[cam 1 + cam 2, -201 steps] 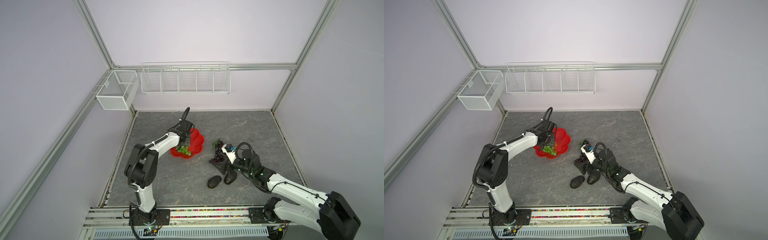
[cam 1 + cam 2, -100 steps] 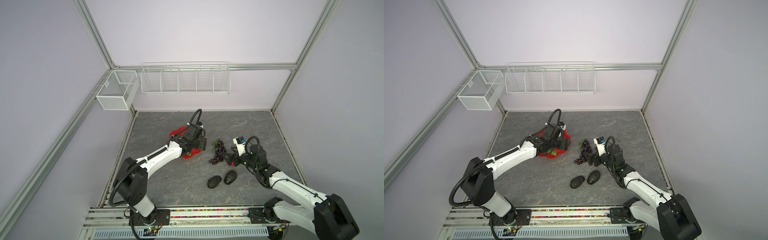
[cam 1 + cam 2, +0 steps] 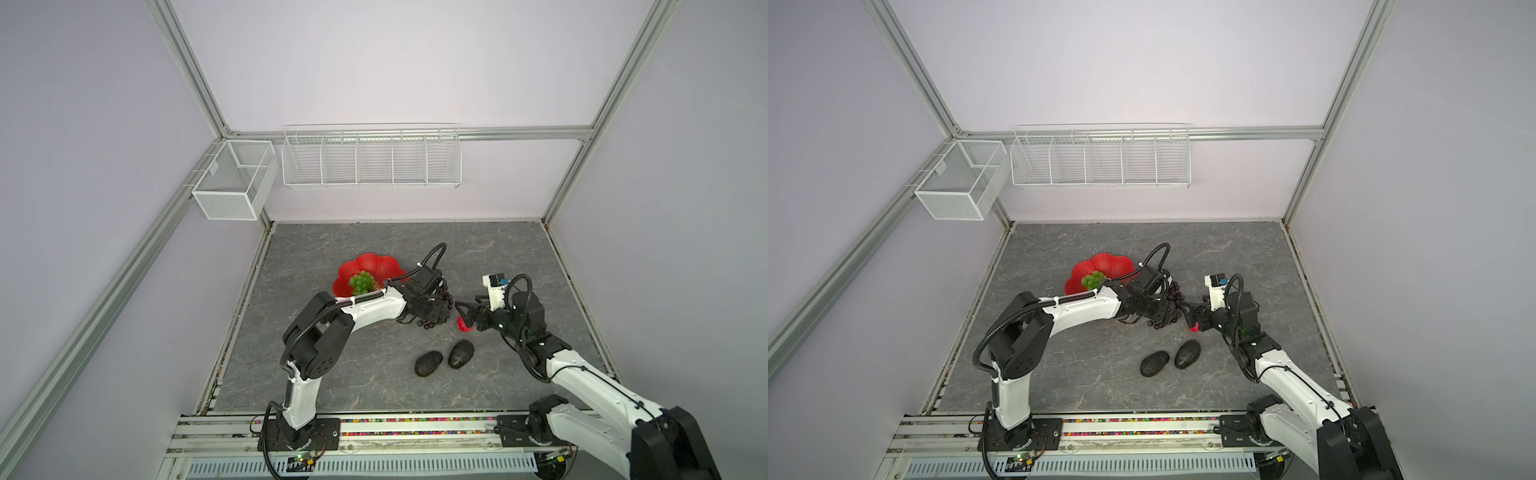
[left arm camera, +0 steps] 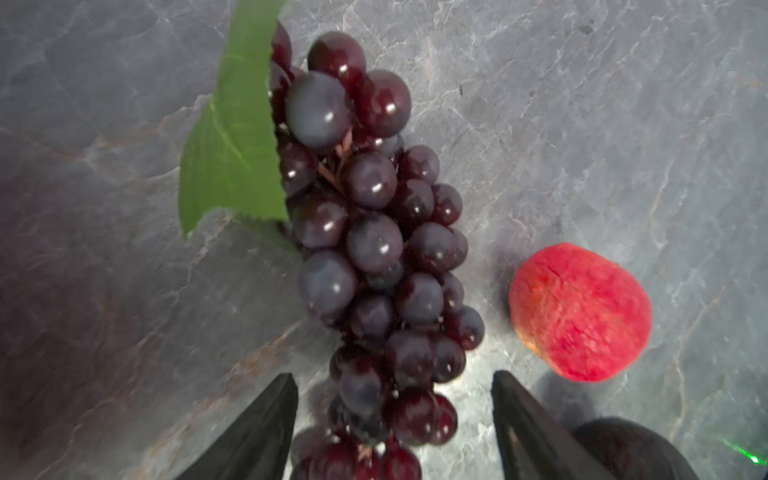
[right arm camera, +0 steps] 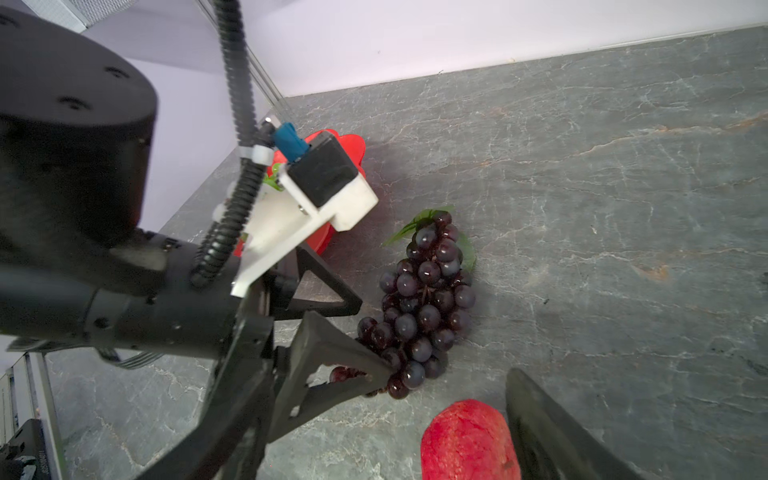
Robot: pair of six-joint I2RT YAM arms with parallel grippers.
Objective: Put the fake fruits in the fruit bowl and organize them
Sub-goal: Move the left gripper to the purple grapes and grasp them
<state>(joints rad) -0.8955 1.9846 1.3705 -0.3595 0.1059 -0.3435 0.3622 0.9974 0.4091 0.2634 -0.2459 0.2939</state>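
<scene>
Since the left pincer (image 4: 395,376) stands open astride the near tip of the dark purple grape bunch (image 4: 374,232) — long axis running straight away on the worktop (image 4: 623,124) — left is nearer; the right pincer (image 3: 465,309) I cannot read. One such bunch, one green grape bunch (image 3: 361,282) in the fruit bowl (image 3: 374,264), two avocados (image 3: 428,364), one red fruit (image 4: 579,311).

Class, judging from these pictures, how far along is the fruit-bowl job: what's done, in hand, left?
Done: the green grape bunch lies in the red bowl. In hand: the left gripper, fingers open, straddles the purple grape bunch; the right gripper hovers at the red fruit. Left: those, plus two avocados on the table.
</scene>
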